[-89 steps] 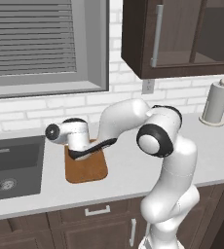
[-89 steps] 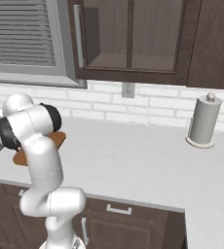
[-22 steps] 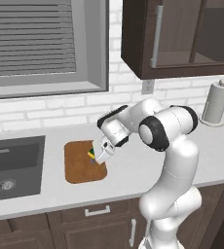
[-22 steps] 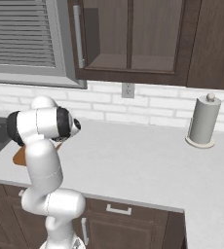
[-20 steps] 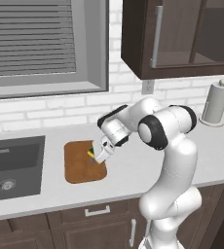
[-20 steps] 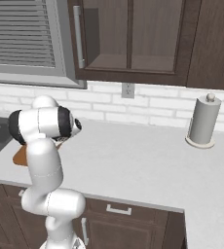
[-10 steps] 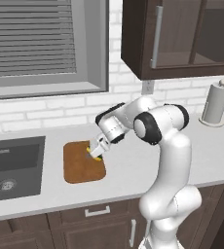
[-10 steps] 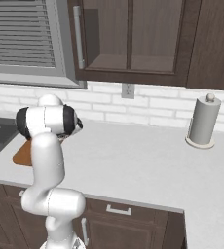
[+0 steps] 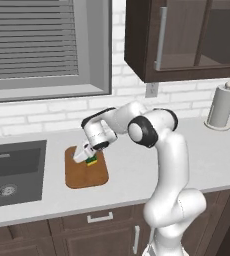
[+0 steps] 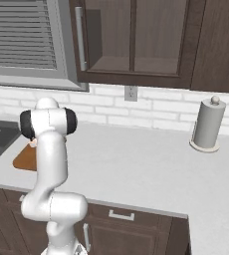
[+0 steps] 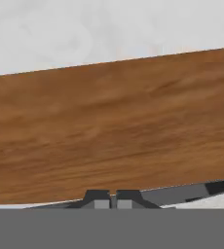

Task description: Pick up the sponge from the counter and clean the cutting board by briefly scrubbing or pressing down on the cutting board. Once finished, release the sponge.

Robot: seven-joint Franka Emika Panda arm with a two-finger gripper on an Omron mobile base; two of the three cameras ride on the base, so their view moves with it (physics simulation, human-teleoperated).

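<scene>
The claw (image 9: 88,158) sits low over the cutting board (image 9: 85,172), clear of the sponge (image 9: 91,161), whose green and yellow edge shows to the right of the fingertips in the left base view. In the hand view the two dark tips stand nearly together at the bottom edge, with wood grain close beneath them.

From left to right along the counter (image 9: 132,175):
- The sink (image 9: 12,171) is a dark inset basin. Only its drain fitting is visible inside.
- The cutting board lies just beside the sink, flat on the worktop. The sponge rests on its far half.
- The paper towel roll (image 9: 221,106) stands upright, well apart at the far right by the wall.
- The wall cabinet (image 9: 184,37) has glass doors; nothing can be made out inside it.

Task status, as judged: the pick-up is complete and the sponge is at the board, so the pressing or scrubbing step appears to be over. Remaining: move the claw away from the released sponge.
</scene>
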